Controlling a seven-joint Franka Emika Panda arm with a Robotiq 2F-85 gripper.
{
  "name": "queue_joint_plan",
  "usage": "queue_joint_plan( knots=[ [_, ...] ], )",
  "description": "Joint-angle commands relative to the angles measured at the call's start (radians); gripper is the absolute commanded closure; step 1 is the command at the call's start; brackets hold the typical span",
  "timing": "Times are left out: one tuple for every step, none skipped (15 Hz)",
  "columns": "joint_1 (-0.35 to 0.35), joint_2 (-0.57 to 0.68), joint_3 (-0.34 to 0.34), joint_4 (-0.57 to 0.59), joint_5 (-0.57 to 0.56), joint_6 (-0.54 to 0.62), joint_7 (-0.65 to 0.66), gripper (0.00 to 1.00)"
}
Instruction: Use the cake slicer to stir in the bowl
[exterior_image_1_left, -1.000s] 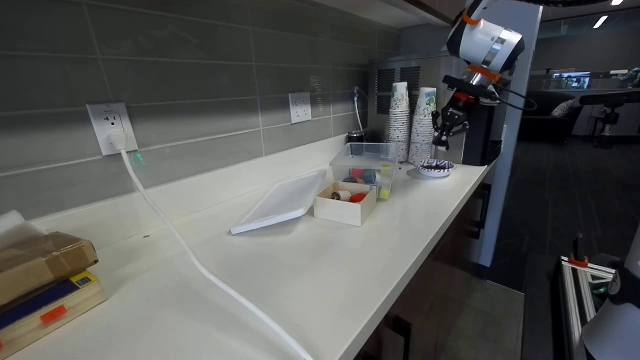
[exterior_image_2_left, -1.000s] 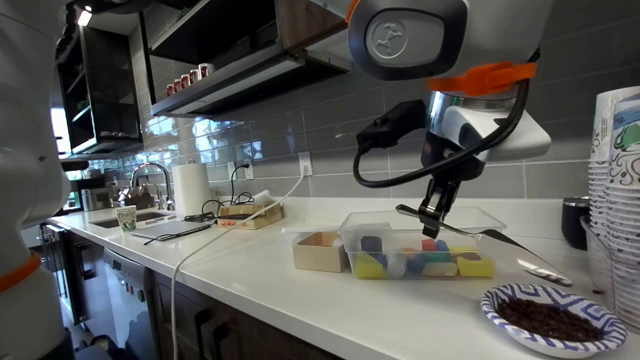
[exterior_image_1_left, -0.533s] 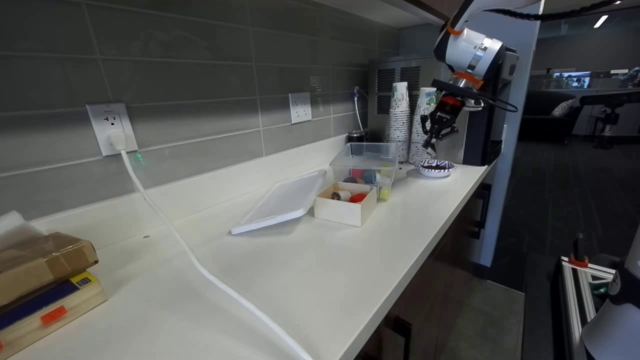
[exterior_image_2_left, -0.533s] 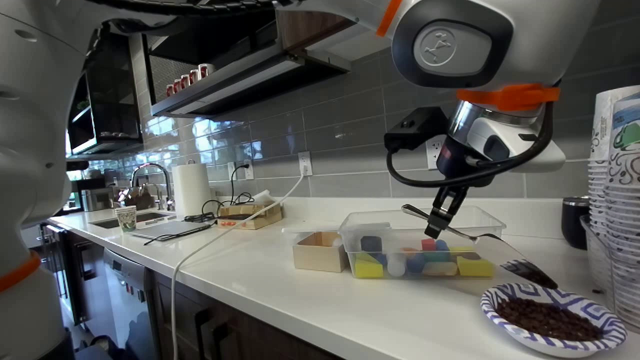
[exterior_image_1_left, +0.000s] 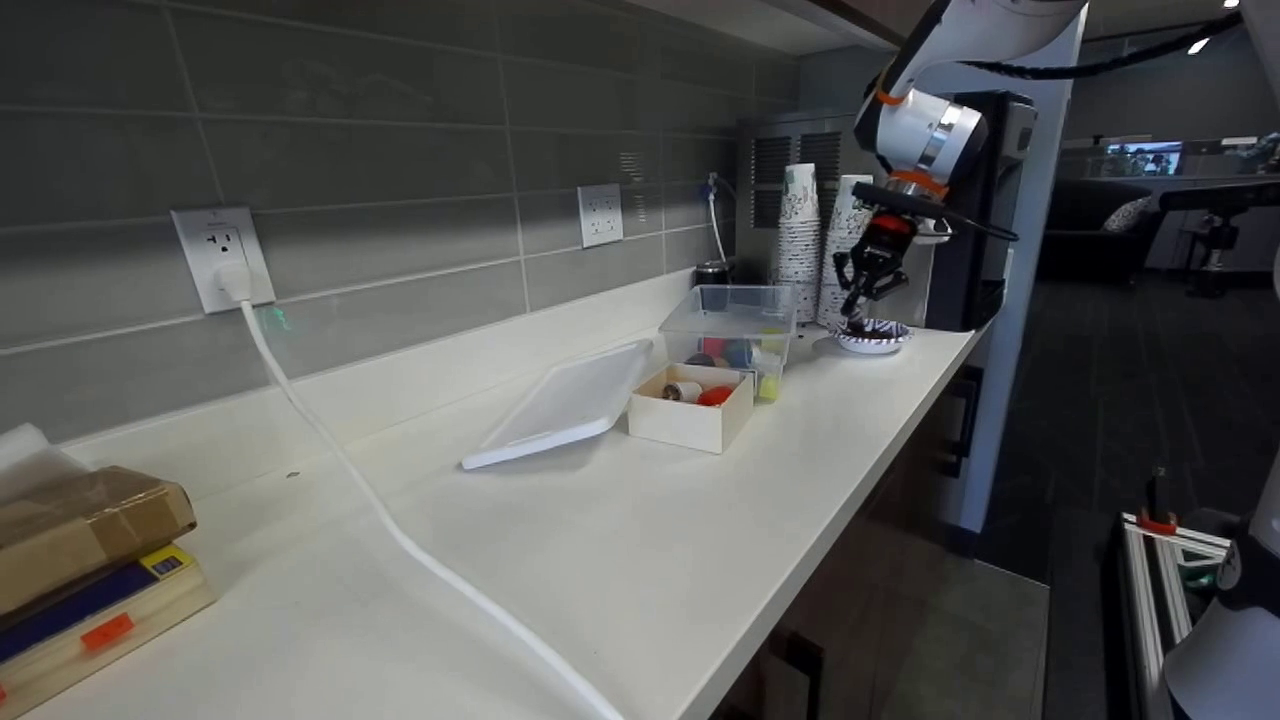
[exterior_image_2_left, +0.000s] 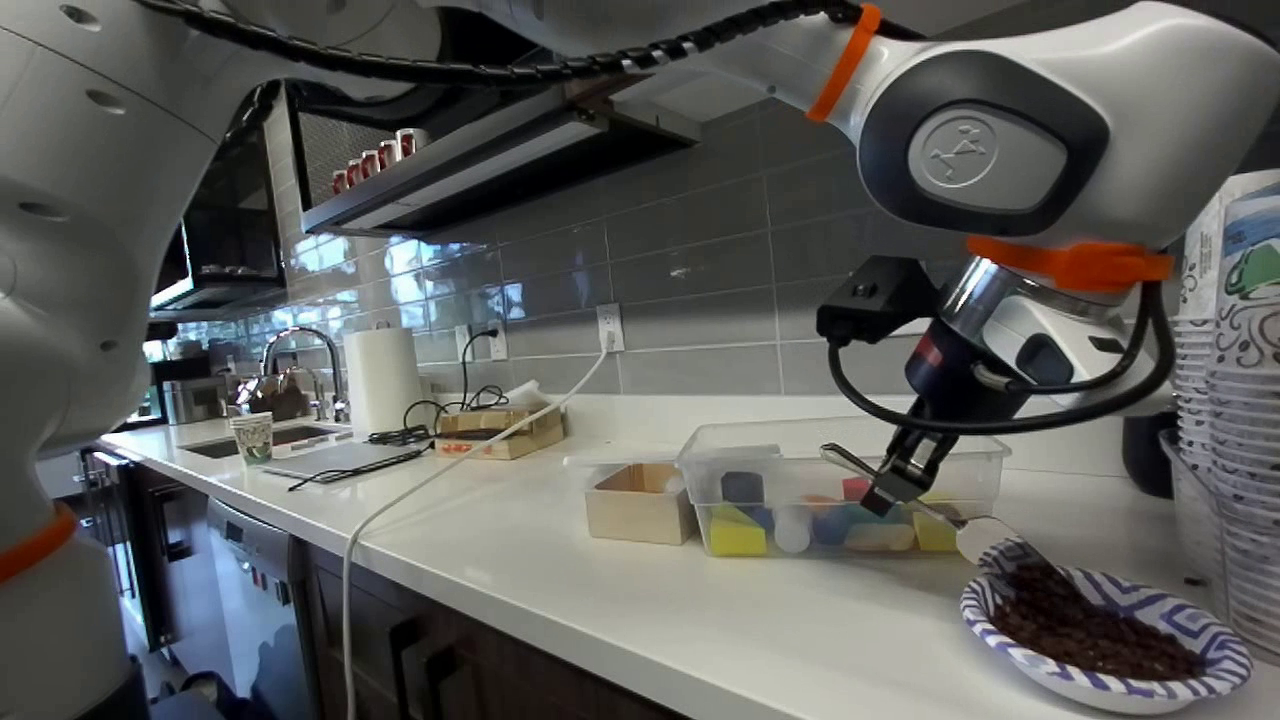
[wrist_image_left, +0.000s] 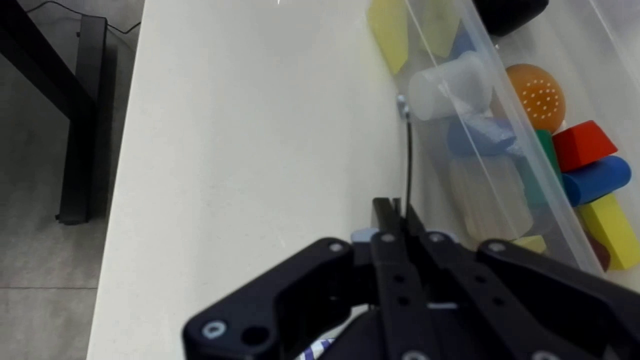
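Observation:
In both exterior views a small paper bowl (exterior_image_2_left: 1200, 625) (exterior_image_1_left: 873, 346) with a blue-and-white pattern stands on the counter, filled with dark brown bits. A sliver of the bowl (wrist_image_left: 320, 348) shows at the bottom of the wrist view. My gripper (exterior_image_2_left: 885, 497) (wrist_image_left: 397, 210) is shut on the thin metal handle of the cake slicer (exterior_image_2_left: 988, 538) (wrist_image_left: 408, 150). The slicer tilts downward, its shiny blade crossing the bowl's near-box rim. The blade's end merges with the dark contents, so its tip is hidden. The gripper is above the counter, outside the bowl.
A clear plastic box (exterior_image_2_left: 720, 530) of colourful items stands close behind the slicer, beside a small wooden box (exterior_image_2_left: 640, 515). A white lid (exterior_image_1_left: 565, 400) leans there. Tall stacks of paper cups (exterior_image_2_left: 1245, 420) rise just beyond the bowl. A white cable (exterior_image_1_left: 430, 560) crosses the counter.
The arm has come down and toward the bowl, carrying the slicer. The blade, earlier held above and beside the bowl, has dropped over the rim to the dark contents. The grip looks the same.

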Motion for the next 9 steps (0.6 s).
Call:
queue_joint_plan(
  knots=[
    [-0.049,0.065,0.027,0.097,0.017,-0.083,0.016,0.99],
    [-0.058,0.075,0.031,0.109,0.017,-0.095,0.019,0.99],
    [-0.065,0.082,0.035,0.119,0.015,-0.105,0.025,0.99],
    [-0.072,0.088,0.037,0.129,0.012,-0.115,0.032,0.99],
    [-0.076,0.095,0.038,0.138,0.008,-0.122,0.041,0.99],
    [-0.08,0.101,0.038,0.148,0.003,-0.128,0.053,0.99],
    [-0.083,0.105,0.036,0.156,0.001,-0.129,0.065,0.99],
    [-0.086,0.106,0.035,0.162,-0.001,-0.135,0.078,0.99],
    [-0.086,0.108,0.032,0.169,-0.008,-0.138,0.093,0.99]
  ],
)
